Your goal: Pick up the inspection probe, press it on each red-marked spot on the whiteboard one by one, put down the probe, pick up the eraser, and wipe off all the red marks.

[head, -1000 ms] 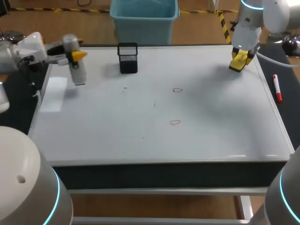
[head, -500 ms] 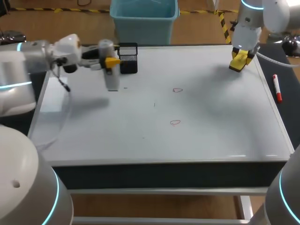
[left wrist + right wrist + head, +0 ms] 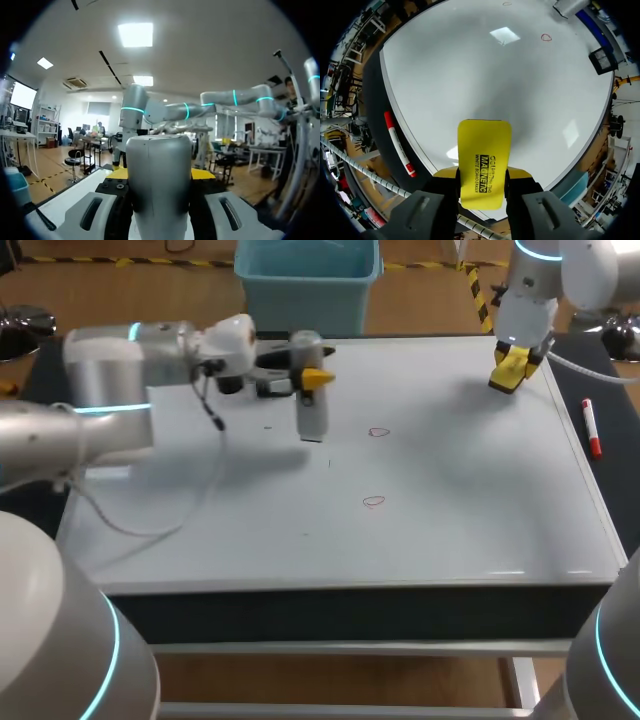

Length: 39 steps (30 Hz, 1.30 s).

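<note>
Left hand (image 3: 314,377) is clamped on the inspection probe (image 3: 311,415), held upright over the whiteboard (image 3: 450,510), just short of the nearest red mark (image 3: 378,432). Centre the tip over that mark, then descend vertically (avoid sideways drag, likely to smear). Right hand (image 3: 510,368) grips the eraser (image 3: 484,160) at the far corner.

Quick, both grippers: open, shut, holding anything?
Left gripper: shut on the inspection probe.
Right gripper: shut on the eraser.
</note>
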Each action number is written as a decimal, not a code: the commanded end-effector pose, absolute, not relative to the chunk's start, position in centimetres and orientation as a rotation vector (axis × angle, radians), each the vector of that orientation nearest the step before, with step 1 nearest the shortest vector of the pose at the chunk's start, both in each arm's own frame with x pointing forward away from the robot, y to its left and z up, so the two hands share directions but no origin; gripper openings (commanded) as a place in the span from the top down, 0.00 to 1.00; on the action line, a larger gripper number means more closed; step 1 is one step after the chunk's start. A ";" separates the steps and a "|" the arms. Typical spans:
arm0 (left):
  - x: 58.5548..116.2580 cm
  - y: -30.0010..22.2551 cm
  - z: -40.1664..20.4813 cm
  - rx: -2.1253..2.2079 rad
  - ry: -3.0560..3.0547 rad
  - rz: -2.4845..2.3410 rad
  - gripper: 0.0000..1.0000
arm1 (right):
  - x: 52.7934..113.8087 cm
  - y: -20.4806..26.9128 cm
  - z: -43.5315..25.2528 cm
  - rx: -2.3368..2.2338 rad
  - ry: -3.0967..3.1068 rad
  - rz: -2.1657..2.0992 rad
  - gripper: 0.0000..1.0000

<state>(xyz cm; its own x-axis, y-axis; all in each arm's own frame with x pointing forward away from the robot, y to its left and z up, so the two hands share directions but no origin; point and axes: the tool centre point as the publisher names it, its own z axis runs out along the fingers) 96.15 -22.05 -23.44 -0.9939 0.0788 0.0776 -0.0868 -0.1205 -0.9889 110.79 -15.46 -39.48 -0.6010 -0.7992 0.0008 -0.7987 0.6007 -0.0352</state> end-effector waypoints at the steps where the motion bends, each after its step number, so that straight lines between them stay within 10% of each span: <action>1: 97.3 -26.4 -23.7 -0.088 -1.952 2.229 1.00 | 110.9 -15.5 -39.4 -1.401 2.799 -0.052 1.00; 39: 99.5 -33.1 -26.7 -0.113 -1.993 2.262 1.00 | 110.9 -15.5 -39.4 -1.401 2.799 -0.052 1.00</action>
